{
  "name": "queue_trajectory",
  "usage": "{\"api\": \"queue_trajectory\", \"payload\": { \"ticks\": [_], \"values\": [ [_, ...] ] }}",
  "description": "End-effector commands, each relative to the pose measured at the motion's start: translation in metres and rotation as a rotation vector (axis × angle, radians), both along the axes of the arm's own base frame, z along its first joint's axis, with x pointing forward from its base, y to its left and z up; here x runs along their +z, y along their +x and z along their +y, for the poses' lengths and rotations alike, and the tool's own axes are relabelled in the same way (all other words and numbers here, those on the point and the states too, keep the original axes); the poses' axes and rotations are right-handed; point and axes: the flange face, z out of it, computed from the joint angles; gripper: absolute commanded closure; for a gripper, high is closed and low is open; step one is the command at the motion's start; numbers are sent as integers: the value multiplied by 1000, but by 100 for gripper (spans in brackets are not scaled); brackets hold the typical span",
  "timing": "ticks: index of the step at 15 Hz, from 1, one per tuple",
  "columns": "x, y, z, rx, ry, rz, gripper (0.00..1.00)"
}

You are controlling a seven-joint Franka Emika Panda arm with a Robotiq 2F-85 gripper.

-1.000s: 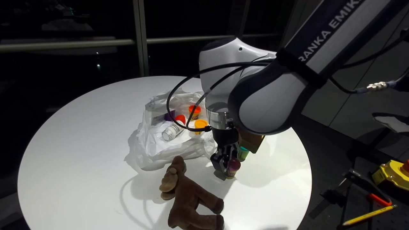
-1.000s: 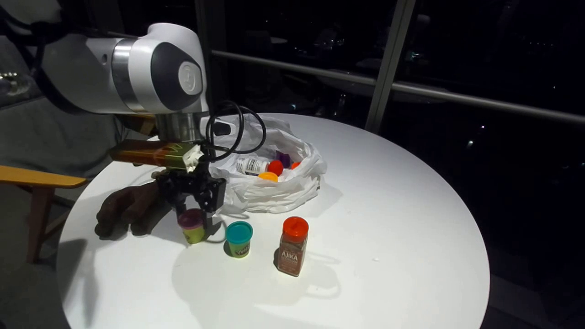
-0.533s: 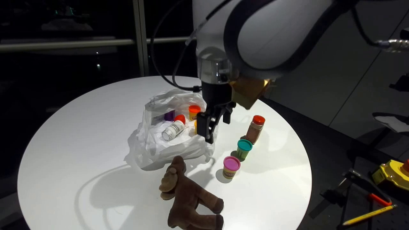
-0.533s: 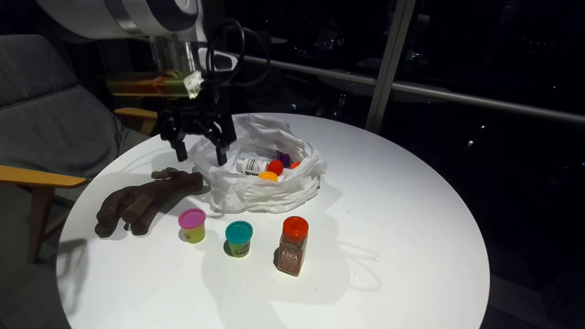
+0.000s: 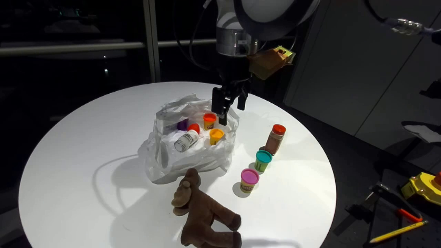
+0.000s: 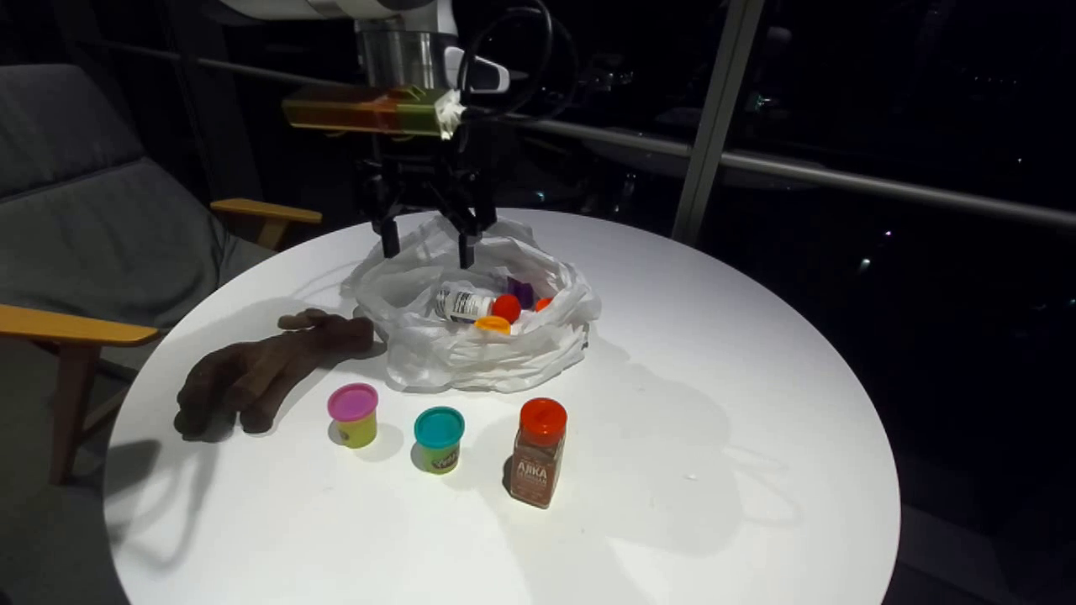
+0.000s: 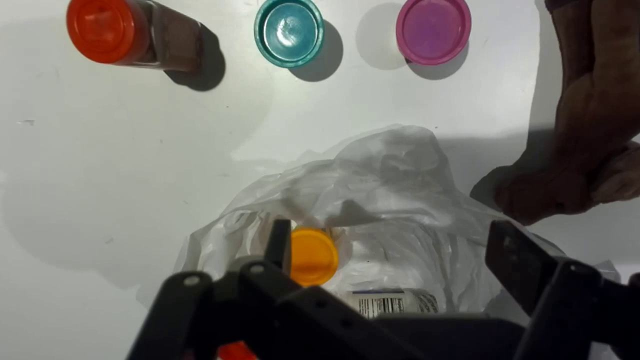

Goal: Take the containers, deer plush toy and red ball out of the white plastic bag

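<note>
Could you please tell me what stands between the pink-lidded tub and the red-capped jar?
The teal-lidded tub stands there, as all three views show.

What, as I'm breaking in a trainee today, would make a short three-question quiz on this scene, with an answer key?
1. Multiple choice: which of these lid colours belongs to a tub inside the white plastic bag?
a) pink
b) yellow-orange
c) teal

2. True or false: the red ball is in the bag, while the deer plush toy lies outside it.

3. Short answer: is the tool holding anything, and how do its jaws stand?

Key
1: b, the yellow-orange-lidded tub.
2: True.
3: It holds nothing; its jaws stand open.
</note>
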Motion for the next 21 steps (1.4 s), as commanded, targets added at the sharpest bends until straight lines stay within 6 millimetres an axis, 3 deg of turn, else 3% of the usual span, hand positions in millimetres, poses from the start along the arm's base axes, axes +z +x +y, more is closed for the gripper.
{"api": "queue_trajectory", "payload": {
  "ticks": [1, 8, 12, 21],
  "values": [
    [-9, 23, -8, 20, 66, 10, 0],
    [-52, 39, -2, 64, 95, 50, 0],
    [-75, 50, -10, 67, 71, 54, 0],
    [-98, 90, -35, 24, 55, 36, 0]
  ]
}}
